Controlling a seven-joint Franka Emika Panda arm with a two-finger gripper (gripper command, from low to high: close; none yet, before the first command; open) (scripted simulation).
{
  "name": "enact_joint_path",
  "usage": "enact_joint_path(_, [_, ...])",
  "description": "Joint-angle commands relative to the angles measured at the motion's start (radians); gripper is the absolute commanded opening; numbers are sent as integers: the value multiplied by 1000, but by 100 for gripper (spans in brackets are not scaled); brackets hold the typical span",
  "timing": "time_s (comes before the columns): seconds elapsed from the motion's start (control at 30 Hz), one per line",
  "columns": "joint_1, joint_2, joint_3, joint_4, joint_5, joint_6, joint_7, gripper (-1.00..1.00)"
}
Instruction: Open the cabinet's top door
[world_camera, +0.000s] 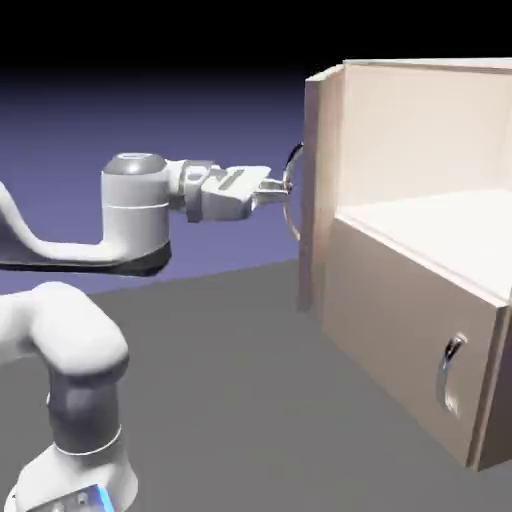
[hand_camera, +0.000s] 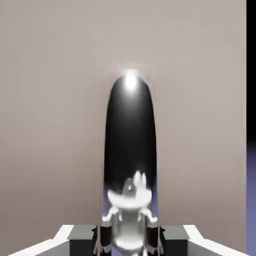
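Observation:
The beige cabinet (world_camera: 400, 320) stands at the exterior view's right. Its top door (world_camera: 322, 190) is swung out and seen nearly edge-on, so the pale interior behind it shows. My gripper (world_camera: 282, 190) reaches level from the left and is shut on the top door's curved silver handle (world_camera: 293, 200). In the hand view the shiny handle (hand_camera: 130, 150) rises large between my fingertips (hand_camera: 102, 240), with the flat beige door panel (hand_camera: 50, 125) filling the picture behind it. The gripper (hand_camera: 129, 241) clamps the bar near its middle.
Below the opening, the cabinet's shorter panel (world_camera: 400, 350) is closed and carries a small silver handle (world_camera: 450, 372). A grey table (world_camera: 250, 400) runs under the arm. My white arm's elbow (world_camera: 135, 205) is left of the door.

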Motion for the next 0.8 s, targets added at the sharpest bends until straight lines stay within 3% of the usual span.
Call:
enact_joint_path(0.0, [7, -11, 36, -6, 45, -28, -10, -100])
enact_joint_path(0.4, [80, 6, 471, 52, 504, -375, -45, -100])
enact_joint_path(0.77, [-57, 201, 870, 327, 837, -725, -2, -100])
